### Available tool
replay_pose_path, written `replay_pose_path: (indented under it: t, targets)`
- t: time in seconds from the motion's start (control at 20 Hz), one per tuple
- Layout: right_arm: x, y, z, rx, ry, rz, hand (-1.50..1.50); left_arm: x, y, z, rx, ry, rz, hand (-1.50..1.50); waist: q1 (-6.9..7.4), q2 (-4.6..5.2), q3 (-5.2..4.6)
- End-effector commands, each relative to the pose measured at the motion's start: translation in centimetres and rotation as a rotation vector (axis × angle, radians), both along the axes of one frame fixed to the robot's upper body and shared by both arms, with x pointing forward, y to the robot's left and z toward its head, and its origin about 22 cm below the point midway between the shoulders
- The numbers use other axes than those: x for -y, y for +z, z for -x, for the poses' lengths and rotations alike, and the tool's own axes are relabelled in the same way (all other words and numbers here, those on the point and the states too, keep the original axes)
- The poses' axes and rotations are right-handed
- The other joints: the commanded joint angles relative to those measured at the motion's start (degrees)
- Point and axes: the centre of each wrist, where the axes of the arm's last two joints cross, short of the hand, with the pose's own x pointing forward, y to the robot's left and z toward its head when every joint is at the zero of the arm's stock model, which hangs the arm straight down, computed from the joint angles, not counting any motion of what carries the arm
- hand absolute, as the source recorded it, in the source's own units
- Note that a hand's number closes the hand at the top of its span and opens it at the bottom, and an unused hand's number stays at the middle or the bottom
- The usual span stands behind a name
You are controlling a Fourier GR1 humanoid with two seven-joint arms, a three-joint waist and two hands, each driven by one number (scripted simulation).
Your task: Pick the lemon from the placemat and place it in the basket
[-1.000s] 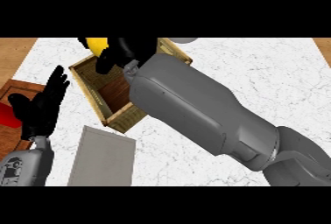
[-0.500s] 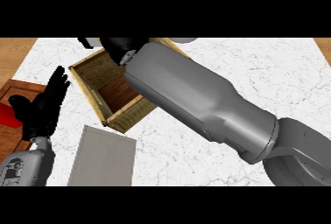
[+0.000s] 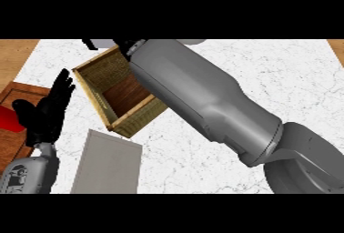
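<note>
Right forearm (image 3: 201,100) reaches across the basket (image 3: 121,98); its hand barely shows, so I cannot tell its state; no lemon visible; left hand (image 3: 47,111) rests spread at left; placement looks unfinished.

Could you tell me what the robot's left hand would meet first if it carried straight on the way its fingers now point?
Probably the basket: the left hand points up and slightly right, toward its near corner, though depth is unclear.

Woven basket (image 3: 101,75) with wood floor; veined marble counter (image 3: 269,77).
</note>
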Motion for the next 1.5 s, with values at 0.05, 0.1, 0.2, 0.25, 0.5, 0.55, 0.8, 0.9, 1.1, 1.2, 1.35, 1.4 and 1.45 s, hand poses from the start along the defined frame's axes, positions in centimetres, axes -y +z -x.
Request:
replay_pose_path:
  t: [0.05,0.1,0.2,0.25,0.5,0.55,0.8,0.9,1.1,1.2,1.35,1.4,1.45]
  targets:
    - [1.1,-0.5,-1.3,-0.155,-0.026,0.067,1.50,0.7,1.3,0.0,0.003,0.017,0.006,0.00,-0.24,-0.05,0.04]
    - [0.8,0.1,-1.1,-0.166,-0.038,0.083,1.50,-1.2,-0.4,-0.2,-0.024,0.006,0.001,0.00,-0.13,0.16,-0.03]
    - [1.4,-1.9,-1.1,-0.177,-0.035,0.066,1.50,-0.8,-0.9,0.9,-0.012,-0.021,0.009,0.00,0.45,0.09,-0.01]
    - [1.5,-1.8,-1.3,-0.154,-0.032,0.060,1.50,1.2,1.7,-0.3,0.004,-0.008,0.000,0.00,0.23,0.04,0.03]
    - [2.3,-1.2,-2.4,-0.132,-0.040,0.060,1.50,-0.3,1.5,-0.2,0.011,-0.015,-0.002,0.00,0.64,0.26,0.00]
    - [1.8,-1.4,-1.8,-0.124,-0.034,0.067,1.50,-0.4,0.2,-0.2,0.004,-0.011,0.002,0.00,0.45,0.21,-0.01]
    - [3.4,-2.3,-3.2,-0.142,-0.045,0.101,1.50,-0.6,1.1,1.1,-0.013,-0.013,-0.004,0.00,0.47,0.12,0.04]
    - [3.2,-2.7,-2.9,-0.138,-0.071,0.130,1.50,-0.4,1.6,-0.7,0.010,-0.004,0.000,0.00,0.51,0.34,-0.01]
    - [3.9,-5.2,-2.7,-0.164,-0.061,0.158,1.50,-1.2,-0.4,-0.9,-0.013,0.002,-0.005,0.00,-0.23,0.23,0.00]
    - [4.8,-6.9,-3.0,-0.168,-0.084,0.172,1.50,0.5,0.1,-0.4,0.001,-0.013,-0.007,0.00,0.80,0.39,0.00]
    - [4.1,-4.6,-3.1,-0.190,-0.057,0.168,1.50,0.4,-0.2,0.2,-0.006,-0.009,0.013,0.00,0.08,0.13,0.03]
    - [4.8,-7.3,-2.7,-0.210,-0.061,0.163,1.50,0.2,-0.1,0.4,-0.012,0.002,-0.018,0.00,0.03,0.07,0.04]
    - [4.0,-4.8,-2.9,-0.227,-0.060,0.169,1.50,1.1,0.2,-0.4,-0.007,-0.013,-0.011,0.00,0.38,0.22,0.02]
